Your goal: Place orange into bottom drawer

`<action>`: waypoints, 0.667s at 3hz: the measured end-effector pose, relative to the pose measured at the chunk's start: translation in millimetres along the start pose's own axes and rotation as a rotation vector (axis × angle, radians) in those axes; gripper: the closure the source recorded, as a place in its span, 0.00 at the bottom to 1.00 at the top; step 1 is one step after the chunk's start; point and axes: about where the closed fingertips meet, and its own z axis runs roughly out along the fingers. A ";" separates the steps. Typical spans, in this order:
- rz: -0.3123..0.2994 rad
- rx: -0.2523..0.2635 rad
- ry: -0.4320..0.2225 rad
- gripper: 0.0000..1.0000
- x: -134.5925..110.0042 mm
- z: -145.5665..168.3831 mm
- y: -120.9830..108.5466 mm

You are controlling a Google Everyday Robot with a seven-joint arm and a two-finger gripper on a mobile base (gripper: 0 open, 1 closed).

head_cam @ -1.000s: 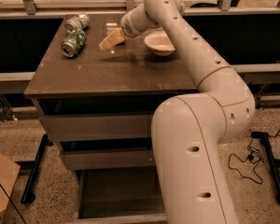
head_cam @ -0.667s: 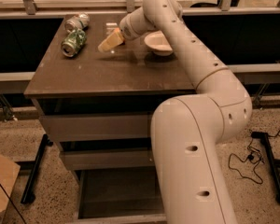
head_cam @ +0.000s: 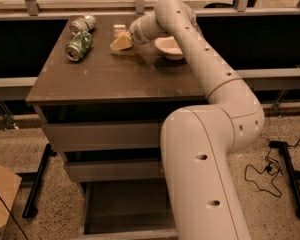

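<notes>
The orange is not clearly distinguishable: only a yellow-orange patch shows at the tip of the end effector [head_cam: 121,41], which hangs low over the far part of the table [head_cam: 110,76], and I cannot tell whether it is open or has hold of anything. Just beside it to the right sits a cream bowl [head_cam: 168,47]. To its left lie a crushed green can [head_cam: 79,45] and, farther back, a crushed silver can [head_cam: 83,23]. Below the two wider drawers, the bottom drawer [head_cam: 125,206] stands pulled out, its dark interior showing
</notes>
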 end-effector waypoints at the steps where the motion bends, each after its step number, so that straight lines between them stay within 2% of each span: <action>1: 0.019 0.027 -0.026 0.69 2.2 -4.5 -17.0; 2: 0.012 0.035 -0.039 0.92 -4.1 -9.2 -20.6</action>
